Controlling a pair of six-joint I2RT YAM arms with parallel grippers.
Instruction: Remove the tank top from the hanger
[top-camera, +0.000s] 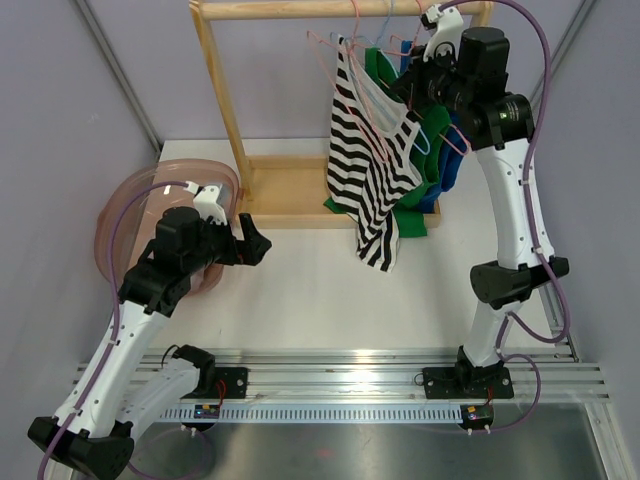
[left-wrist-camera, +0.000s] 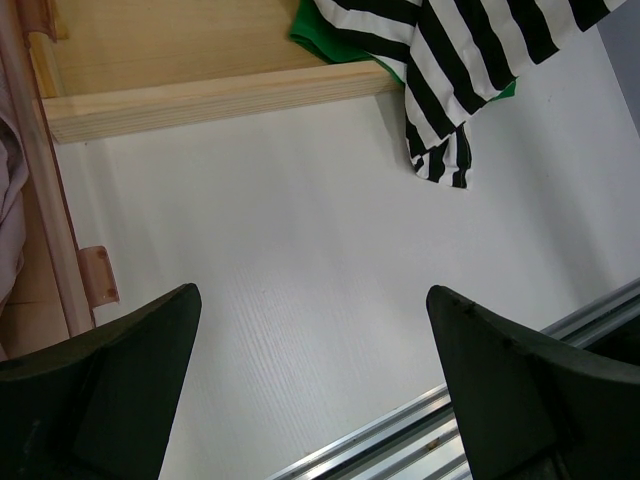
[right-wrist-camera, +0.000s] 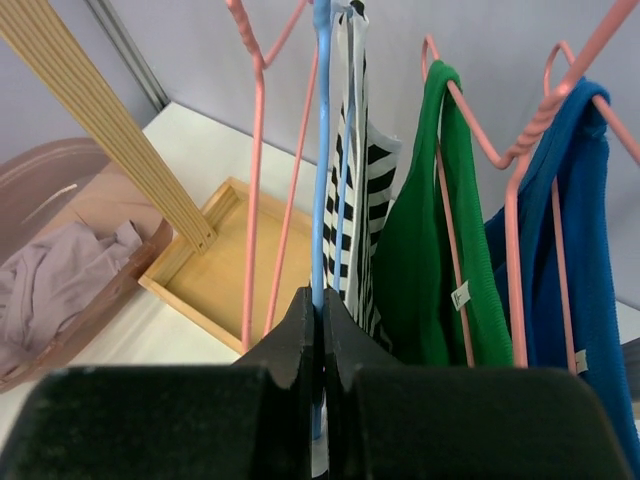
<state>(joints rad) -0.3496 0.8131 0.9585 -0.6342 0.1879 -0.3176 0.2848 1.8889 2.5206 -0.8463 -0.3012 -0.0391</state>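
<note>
The black-and-white striped tank top (top-camera: 370, 170) hangs on a light blue hanger (right-wrist-camera: 320, 160) from the wooden rack's top rail (top-camera: 300, 9). It also shows in the right wrist view (right-wrist-camera: 368, 190), and its hem shows in the left wrist view (left-wrist-camera: 450, 80). My right gripper (right-wrist-camera: 320, 300) is shut on the blue hanger's wire just beside the top, and sits high at the rail in the top view (top-camera: 415, 85). My left gripper (top-camera: 256, 243) is open and empty, high over the white table (left-wrist-camera: 300, 230), left of the hanging hem.
A green top (right-wrist-camera: 430, 250) and a blue top (right-wrist-camera: 590, 260) hang on pink hangers (right-wrist-camera: 255, 180) right of the striped one. The rack's wooden base tray (top-camera: 285, 190) lies below. A pink basket (top-camera: 130, 200) with grey cloth (right-wrist-camera: 60, 270) stands at the left.
</note>
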